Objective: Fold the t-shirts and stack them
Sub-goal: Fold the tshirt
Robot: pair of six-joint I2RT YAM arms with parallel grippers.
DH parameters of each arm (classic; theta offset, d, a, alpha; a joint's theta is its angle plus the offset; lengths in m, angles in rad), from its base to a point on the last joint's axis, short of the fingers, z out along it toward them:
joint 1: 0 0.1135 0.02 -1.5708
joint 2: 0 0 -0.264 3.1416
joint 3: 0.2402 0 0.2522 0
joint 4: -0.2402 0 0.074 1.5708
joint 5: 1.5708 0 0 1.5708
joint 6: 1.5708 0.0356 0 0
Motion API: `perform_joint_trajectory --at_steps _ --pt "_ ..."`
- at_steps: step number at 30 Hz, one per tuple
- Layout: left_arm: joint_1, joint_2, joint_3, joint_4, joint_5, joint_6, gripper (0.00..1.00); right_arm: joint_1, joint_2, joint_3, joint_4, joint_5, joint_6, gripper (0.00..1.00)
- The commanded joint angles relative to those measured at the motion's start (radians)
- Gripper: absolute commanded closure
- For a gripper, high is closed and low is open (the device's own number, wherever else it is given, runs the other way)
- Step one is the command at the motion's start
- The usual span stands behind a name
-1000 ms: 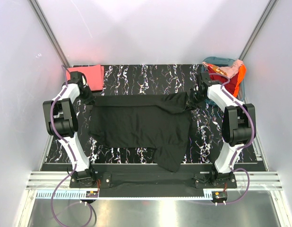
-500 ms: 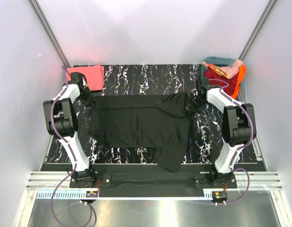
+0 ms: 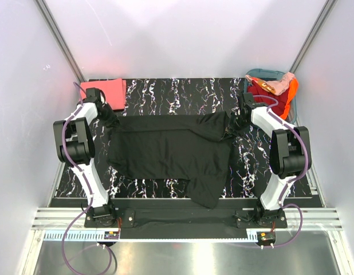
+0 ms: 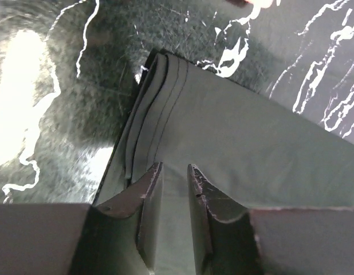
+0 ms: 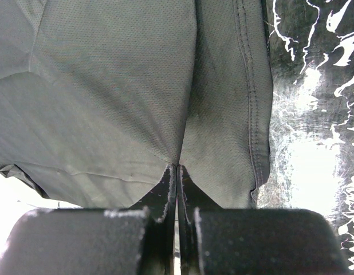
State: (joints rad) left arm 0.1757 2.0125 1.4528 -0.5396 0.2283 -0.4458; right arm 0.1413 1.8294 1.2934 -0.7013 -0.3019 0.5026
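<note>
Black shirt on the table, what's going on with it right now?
The black shirt lies spread across the table, with an arm at each far corner. The right pincer is shut on a pinch of its cloth. The left pincer stands slightly open over the layered left corner, gripping nothing. A folded pink shirt sits at the table's far left corner, and a basket of clothes at the far right.

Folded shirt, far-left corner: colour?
The folded shirt is coral-pink; top external view shows it best.
</note>
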Motion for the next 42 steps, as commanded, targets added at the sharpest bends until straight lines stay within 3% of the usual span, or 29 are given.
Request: perform_joint_trajectory --at_steps 1,9,31,37,42 --pt "0.004 0.057 0.044 -0.031 0.011 -0.028 0.74 0.004 -0.065 0.017 -0.016 -0.020 0.017 1.00" --pt "0.007 0.092 0.067 -0.095 -0.067 0.007 0.74 0.006 -0.094 0.003 -0.015 -0.031 0.039 1.00" --pt "0.010 0.101 0.084 -0.114 -0.084 0.059 0.71 0.021 -0.148 -0.078 -0.026 0.014 0.031 1.00" --pt "0.011 0.025 0.052 -0.093 -0.093 0.061 0.56 0.021 -0.098 -0.077 0.005 0.033 0.004 1.00" --pt "0.016 -0.034 0.050 -0.097 -0.096 0.058 0.53 0.023 -0.038 -0.051 0.020 0.049 -0.019 1.00"
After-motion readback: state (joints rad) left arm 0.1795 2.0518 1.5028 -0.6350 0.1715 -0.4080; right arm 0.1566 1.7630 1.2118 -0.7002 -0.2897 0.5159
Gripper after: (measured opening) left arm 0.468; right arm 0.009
